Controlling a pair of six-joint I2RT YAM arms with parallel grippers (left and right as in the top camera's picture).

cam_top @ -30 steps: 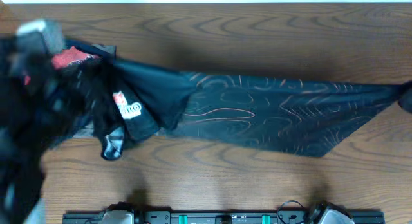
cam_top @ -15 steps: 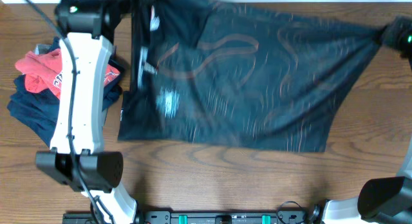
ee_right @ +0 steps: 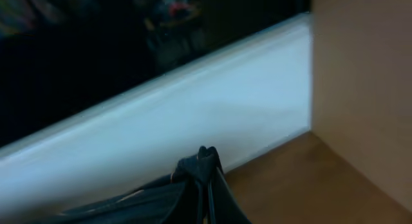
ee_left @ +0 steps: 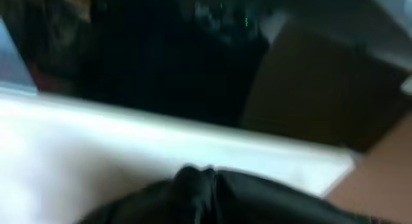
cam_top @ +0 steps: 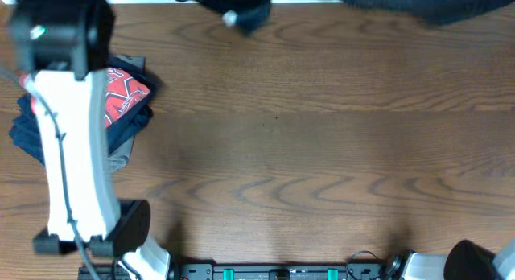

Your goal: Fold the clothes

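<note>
Tools on both arms hold cloth: your left tool [ee_left: 203,180] and right tool [ee_right: 205,165] each pinch a bunch of black fabric, fingers buried in it. Half a second ago the clothes [cam_top: 418,6] hung spread over the worktop [cam_top: 306,151]; now you see them only as dark blur at its far edge. That looks like a fling to lay them flat, with no fold begun. Count: one patterned piece, two tools, one red t-shirt [cam_top: 125,95], and a navy pile [cam_top: 28,137] you cannot number.

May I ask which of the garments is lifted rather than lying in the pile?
The black garment along the table's far edge, bunched in both wrist views; the red t-shirt and navy garments lie piled at left.
</note>
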